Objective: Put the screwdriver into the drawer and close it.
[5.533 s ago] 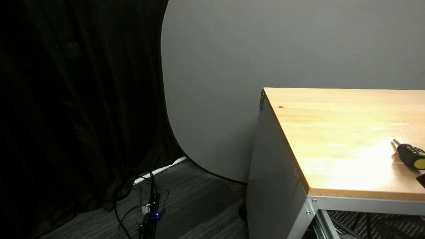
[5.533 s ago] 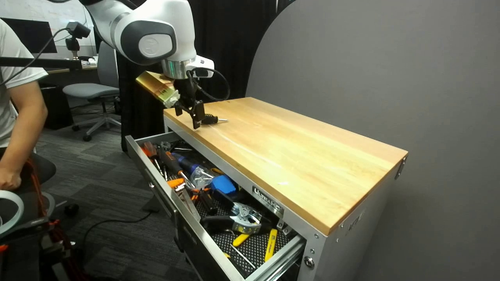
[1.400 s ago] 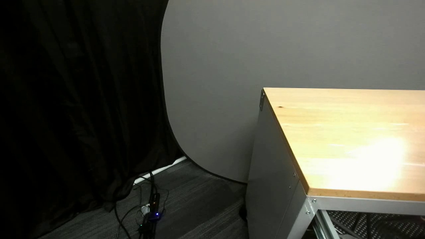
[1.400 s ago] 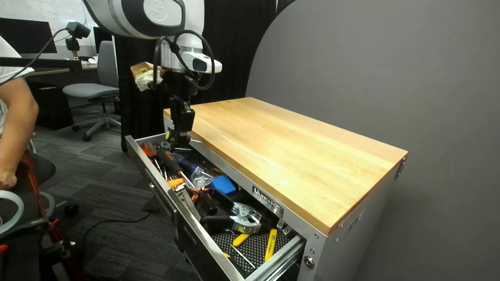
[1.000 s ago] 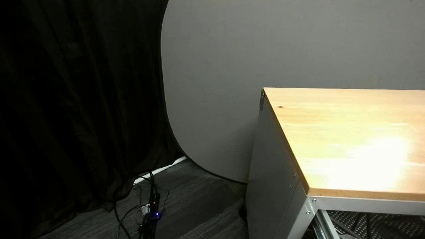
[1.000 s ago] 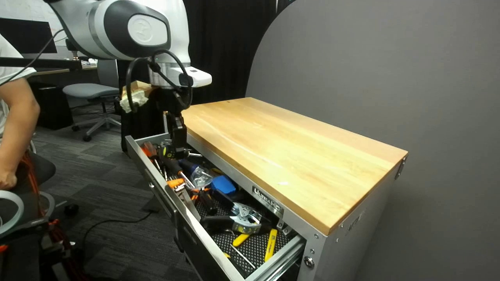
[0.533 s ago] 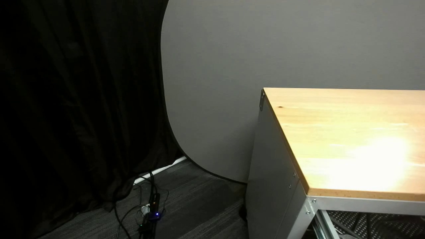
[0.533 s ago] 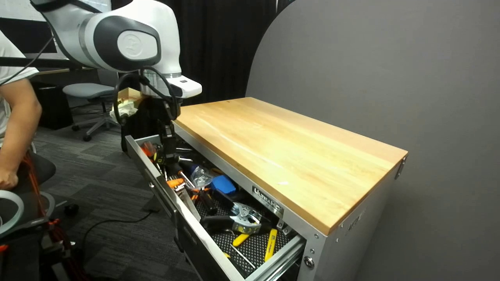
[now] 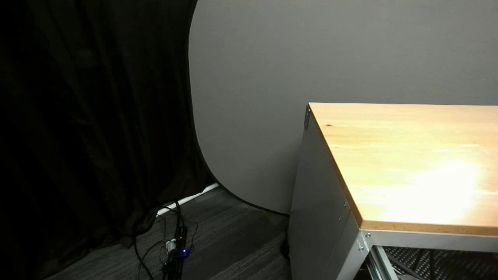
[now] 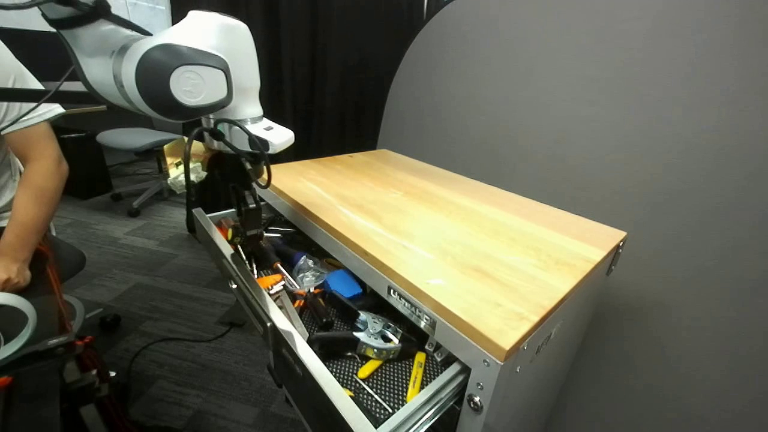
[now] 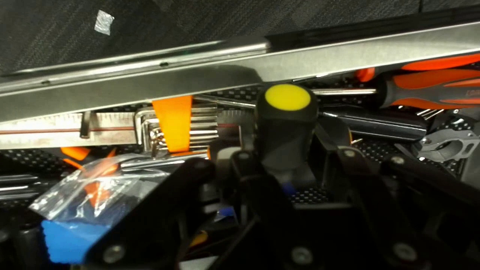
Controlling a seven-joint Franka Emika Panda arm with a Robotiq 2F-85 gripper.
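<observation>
The screwdriver (image 11: 287, 97), black-handled with a yellow end cap, is upright or nearly so in the wrist view, its cap toward the camera. My gripper (image 11: 288, 144) is shut on its handle, a finger on either side. Its shaft cannot be made out. The drawer (image 10: 321, 364) is pulled out, its pale front rim lit. In an exterior view my gripper (image 10: 245, 227) is low over the drawer's far end, close to the front wall, with part of the screwdriver handle (image 10: 233, 234) showing beside it. Whether it touches tools below cannot be told.
Several tools lie in the drawer: a large clamp (image 10: 379, 339), a blue item (image 10: 343, 283), an orange-grey screwdriver (image 11: 431, 88) and hex keys with an orange holder (image 11: 174, 122). The wooden tabletop (image 10: 432, 240) overhangs behind. A person (image 10: 33, 162) sits at the left.
Several seconds ago the screwdriver lay on the tabletop beside my gripper. Since then it has been taken hold of, carried over the drawer, lowered, and shifted left toward the front wall.
</observation>
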